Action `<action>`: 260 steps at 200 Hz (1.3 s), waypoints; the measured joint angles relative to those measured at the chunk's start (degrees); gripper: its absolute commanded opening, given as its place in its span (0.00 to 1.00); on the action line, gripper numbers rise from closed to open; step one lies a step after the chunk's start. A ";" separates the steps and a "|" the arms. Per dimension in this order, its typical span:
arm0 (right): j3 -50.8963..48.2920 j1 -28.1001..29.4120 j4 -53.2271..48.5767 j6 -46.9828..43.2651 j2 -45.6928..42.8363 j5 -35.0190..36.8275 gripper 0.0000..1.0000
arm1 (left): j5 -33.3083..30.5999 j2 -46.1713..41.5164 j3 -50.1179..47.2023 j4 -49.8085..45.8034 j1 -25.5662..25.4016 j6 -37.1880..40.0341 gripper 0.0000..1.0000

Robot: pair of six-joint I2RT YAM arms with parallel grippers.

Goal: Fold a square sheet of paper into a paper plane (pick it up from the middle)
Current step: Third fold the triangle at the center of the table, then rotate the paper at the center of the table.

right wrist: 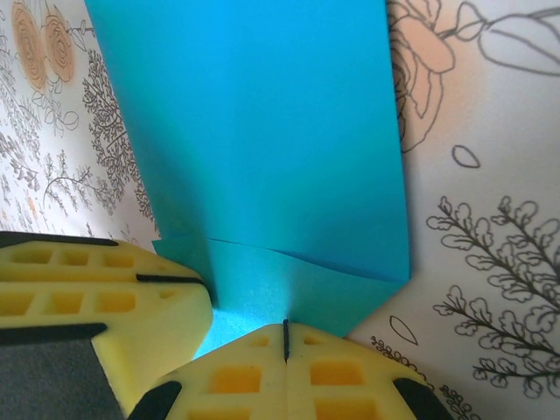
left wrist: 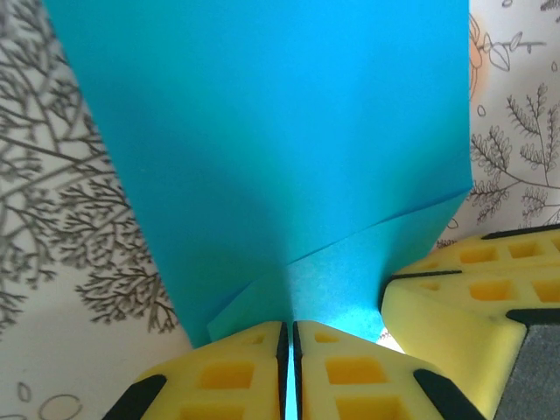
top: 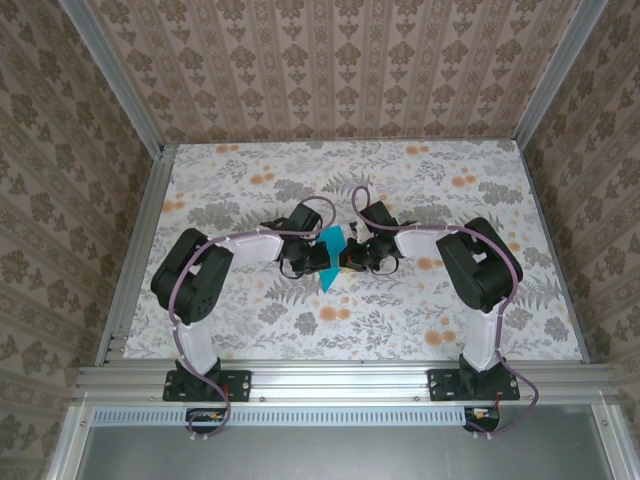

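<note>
Turquoise-blue sheet of paper [top: 331, 245], thin and plain, lies between the two arms on the middle of the floral-print table cover [top: 250, 185], which is white with grey leaves and orange blooms. In the top view the sheet shows as a small tilted patch, its lower corner pointing towards the near edge of the table.

The left gripper [top: 322, 260] comes at the sheet from the left and the right gripper [top: 352, 260] from the right, so the two black heads nearly meet, with the paper between them.

In the left wrist view the left gripper's yellow foam fingers [left wrist: 236, 376] are slightly open at the sheet's near edge, with a sliver of blue running down into the gap between them. The paper spreads away from them, a large smooth layer with a lighter flap folded over it, and a slanted fold edge crosses between the two. The other gripper's yellow fingers stand just to the right, touching the same edge of the sheet.

In the right wrist view the right gripper's yellow fingers [right wrist: 341, 376] are squeezed together, and the folded flap of the sheet meets their tips at the seam, so they nip the paper. The sheet stretches from them as a long blue panel with a straight right side. The left gripper's yellow finger sits at the left, against the paper's folded flap.
</note>
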 measured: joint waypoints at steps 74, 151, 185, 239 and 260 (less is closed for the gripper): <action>1.25 0.28 -2.12 -1.53 0.33 1.40 0.04 | 1.44 0.00 -0.79 1.64 3.30 0.02 0.14; 1.22 0.20 -2.36 -0.57 -0.48 2.01 0.06 | 0.52 -2.45 -2.23 1.27 6.14 0.11 0.15; 1.77 0.17 -4.00 -0.04 -3.80 3.23 0.15 | -2.08 -9.90 -4.52 -0.63 7.54 0.44 0.22; 13.16 0.63 -8.74 -3.08 -2.49 7.69 0.20 | -9.07 -23.54 -8.92 -5.22 9.01 1.90 0.55; 18.69 1.25 -10.99 -4.35 1.88 9.81 0.22 | -11.17 -27.02 -10.84 -7.13 9.46 2.10 0.67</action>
